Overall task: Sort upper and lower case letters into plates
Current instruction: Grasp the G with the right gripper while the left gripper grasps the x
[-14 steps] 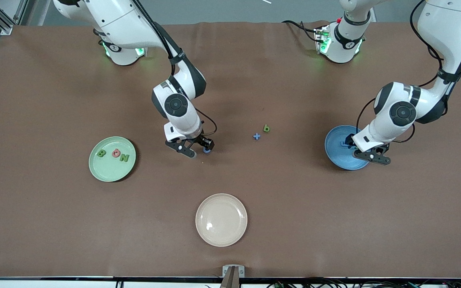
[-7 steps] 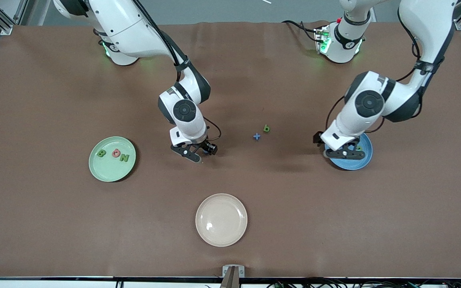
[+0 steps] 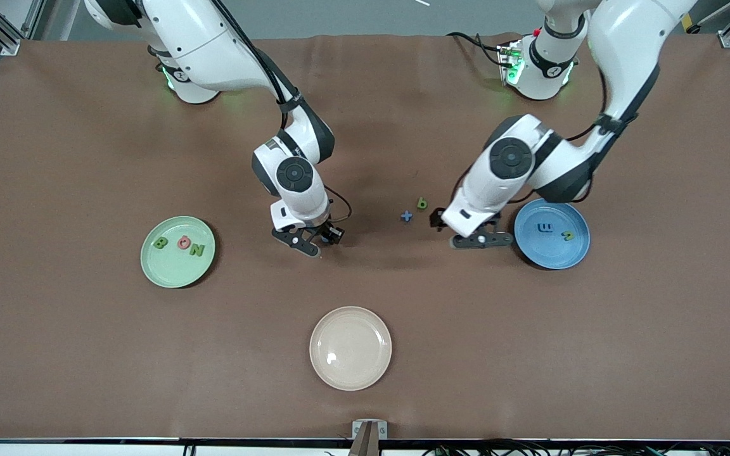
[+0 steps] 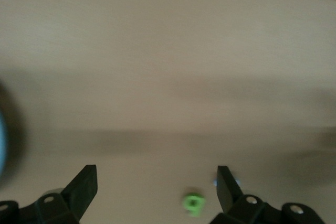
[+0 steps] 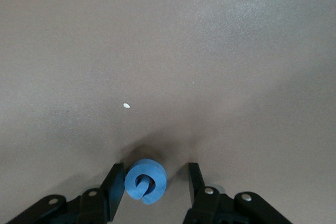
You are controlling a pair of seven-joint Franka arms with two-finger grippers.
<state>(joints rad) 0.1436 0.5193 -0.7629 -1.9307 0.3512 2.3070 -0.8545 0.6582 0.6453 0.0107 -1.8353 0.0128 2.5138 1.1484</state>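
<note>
Blue G [image 5: 146, 181] sits between the right gripper's [image 5: 152, 184] fingers, one touching it, the other apart, not yet clamped. The left gripper [image 3: 474, 239], spread wide, hovers between the blue plate [image 3: 577, 253] and the loose x [image 3: 407, 216] and b [image 3: 422, 203]. Green plate [image 3: 162, 269] lies toward the right arm's end.

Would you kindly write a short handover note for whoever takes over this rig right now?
Right pincer: low on the table, fingers either side of the blue letter G, one not yet touching.
Left pincer: open, empty, beside the round blue plate.
Done: three letters in the pale green plate; two in the blue plate.
Left: the blue G, plus the small blue x and green b mid-table.
Round cream plate: unused.
</note>
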